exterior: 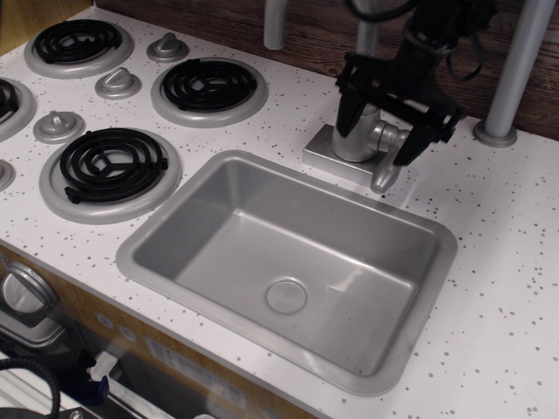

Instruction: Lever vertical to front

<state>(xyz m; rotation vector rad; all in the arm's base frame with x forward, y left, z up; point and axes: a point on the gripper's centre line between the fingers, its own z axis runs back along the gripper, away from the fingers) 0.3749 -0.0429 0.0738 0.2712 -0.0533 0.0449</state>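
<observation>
At about eleven o'clock on the white speckled countertop (489, 262), four black coiled stove burners (112, 164) on silver rings sat among round grey knobs (118, 84), none of them part of the job. Below centre, the rectangular silver-grey sink basin (210, 253) lay sunk in the counter; it held nothing, only its round drain (286, 295) at the bottom. At one o'clock from the basin stood the grey cylindrical faucet body (354, 131) on its square plate. From its right side the small silver-grey paddle-shaped lever (385, 168) hung tipped forward, its rounded tip pointing down toward the basin rim. The black robot gripper (384, 118) hovered just above, its two fingers (417, 140) spread wide to either side of the faucet and lever, pinching nothing. Judged from that pose, the lever seemed already swung to the front; the sound move was to lift straight up, fingers kept apart, so nothing would snag the paddle or nudge it back.
</observation>
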